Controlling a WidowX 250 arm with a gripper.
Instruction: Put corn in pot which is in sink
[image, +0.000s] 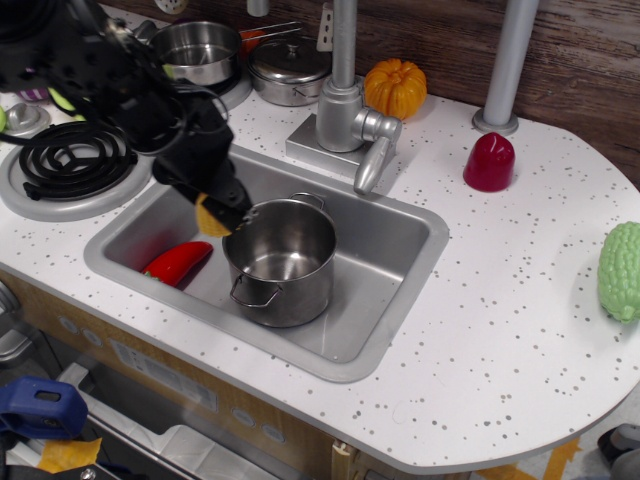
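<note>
My black gripper (222, 212) is shut on the yellow corn (210, 218) and holds it in the air above the sink (400, 250), just left of the pot's rim. Only part of the corn shows below the fingers. The tall shiny steel pot (281, 260) with loop handles stands upright in the middle of the grey sink and looks empty. The arm reaches in from the upper left over the stove.
A red pepper (177, 263) lies in the sink's left end. The grey faucet (350, 110) stands behind the sink, with an orange pumpkin (395, 87) beside it. Two steel pots (196, 50) sit at the back left. A red object (489, 162) and a green vegetable (620, 270) are on the right.
</note>
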